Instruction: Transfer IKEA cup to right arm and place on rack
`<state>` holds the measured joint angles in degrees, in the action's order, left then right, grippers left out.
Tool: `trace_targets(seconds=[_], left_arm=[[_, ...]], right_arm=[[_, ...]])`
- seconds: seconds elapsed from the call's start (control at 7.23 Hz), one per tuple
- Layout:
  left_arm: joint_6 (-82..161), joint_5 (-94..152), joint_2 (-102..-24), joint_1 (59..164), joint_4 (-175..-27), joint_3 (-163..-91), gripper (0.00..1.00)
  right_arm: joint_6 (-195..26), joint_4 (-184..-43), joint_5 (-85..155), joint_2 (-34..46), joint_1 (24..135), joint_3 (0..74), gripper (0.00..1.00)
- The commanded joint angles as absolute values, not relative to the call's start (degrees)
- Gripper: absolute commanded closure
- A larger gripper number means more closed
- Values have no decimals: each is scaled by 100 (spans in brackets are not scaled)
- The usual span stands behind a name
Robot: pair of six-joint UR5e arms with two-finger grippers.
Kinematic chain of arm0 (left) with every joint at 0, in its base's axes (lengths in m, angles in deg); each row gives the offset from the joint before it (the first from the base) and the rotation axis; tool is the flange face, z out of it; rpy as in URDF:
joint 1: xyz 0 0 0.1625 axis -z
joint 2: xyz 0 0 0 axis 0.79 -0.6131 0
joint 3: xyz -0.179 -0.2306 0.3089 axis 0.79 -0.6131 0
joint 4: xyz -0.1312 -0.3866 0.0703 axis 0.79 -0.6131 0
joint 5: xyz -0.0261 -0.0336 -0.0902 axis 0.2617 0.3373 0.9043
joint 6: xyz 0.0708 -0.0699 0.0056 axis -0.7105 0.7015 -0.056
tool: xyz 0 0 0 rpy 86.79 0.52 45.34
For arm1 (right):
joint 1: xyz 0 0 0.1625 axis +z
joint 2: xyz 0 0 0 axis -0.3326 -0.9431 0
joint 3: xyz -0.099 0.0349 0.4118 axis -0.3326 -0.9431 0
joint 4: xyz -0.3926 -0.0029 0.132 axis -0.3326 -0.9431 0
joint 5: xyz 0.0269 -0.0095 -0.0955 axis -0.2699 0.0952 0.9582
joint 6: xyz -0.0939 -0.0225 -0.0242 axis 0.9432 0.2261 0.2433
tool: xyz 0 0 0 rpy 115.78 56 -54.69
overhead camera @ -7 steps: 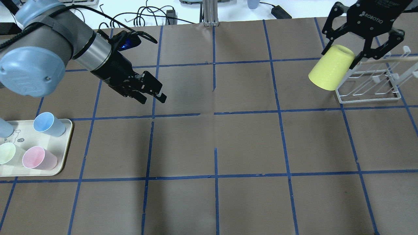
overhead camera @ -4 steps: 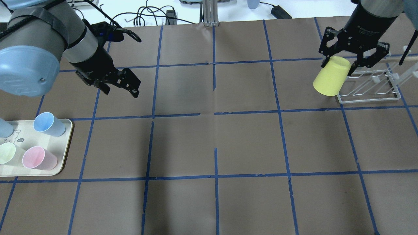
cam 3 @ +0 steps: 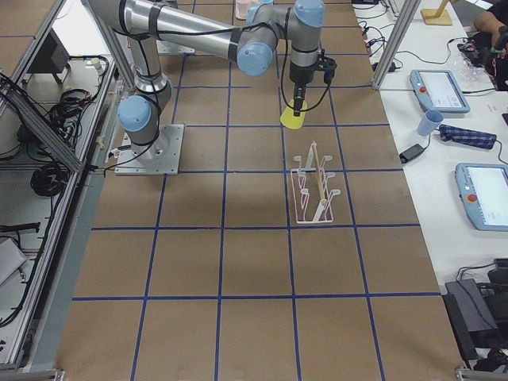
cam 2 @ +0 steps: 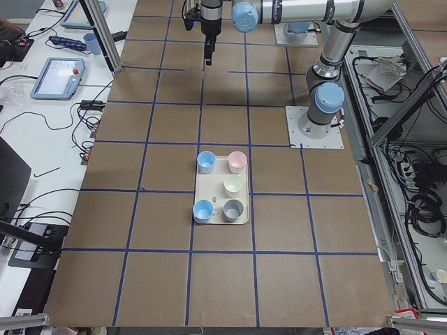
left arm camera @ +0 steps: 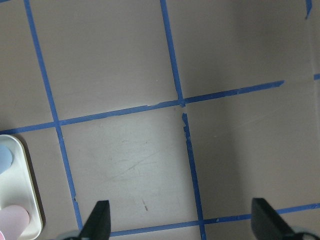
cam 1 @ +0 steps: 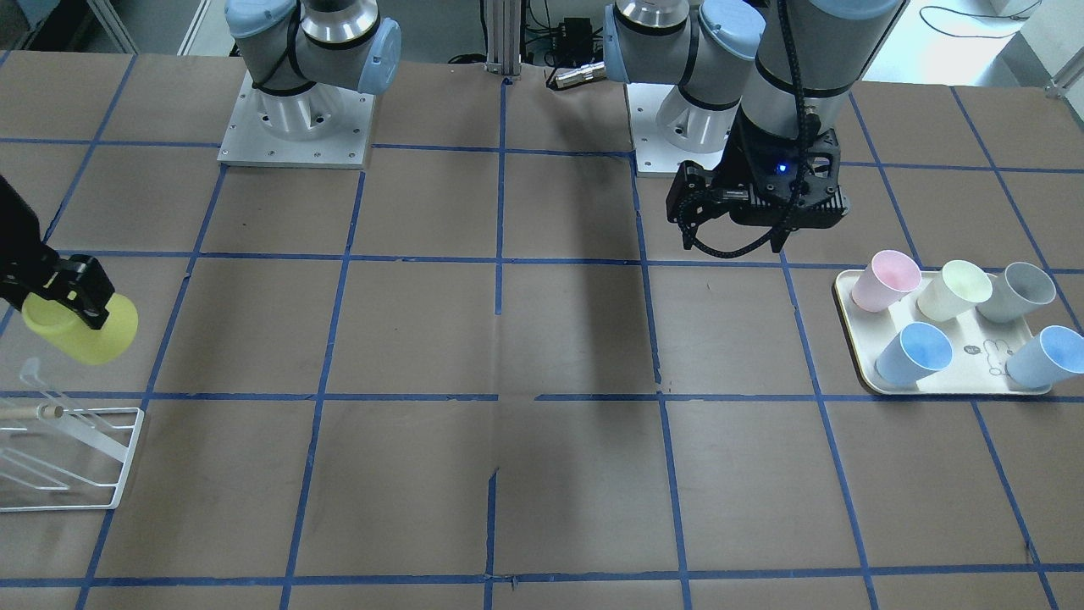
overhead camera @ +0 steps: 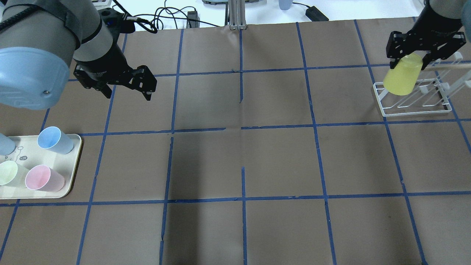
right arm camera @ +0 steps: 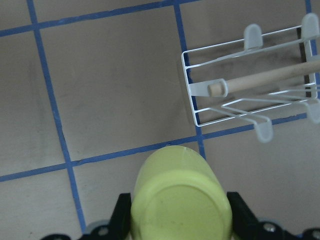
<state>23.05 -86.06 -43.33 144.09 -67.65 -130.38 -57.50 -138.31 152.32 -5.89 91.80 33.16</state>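
- The right gripper (overhead camera: pixel 406 66) is clamped on the base end of the IKEA cup (overhead camera: pixel 400 80), up at the table's two o'clock in the overhead view.
- The yellow cup hangs tilted, mouth down toward seven o'clock, over the near-left end of the rack (cam 3: pixel 316 186). I cannot tell whether they touch.
- The left gripper (overhead camera: pixel 128 96) hovers at ten o'clock, fingers spread wide, holding nothing.
- The cream tray (overhead camera: pixel 75 162) of pastel cups sits at eight o'clock.
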Motion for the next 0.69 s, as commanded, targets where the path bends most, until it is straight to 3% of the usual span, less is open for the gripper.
trace_targets(seconds=[0.0, 0.55], left_arm=[[2491, -8572, -4347, 14596, -6775, -12868, 0], [2465, -8589, -4233, 14650, -6758, -12972, 0]], right_arm=[[-4504, -14220, 15180, -464, 8625, 3370, 91], [-4166, -14669, 14961, -235, 8385, 3546, 96]])
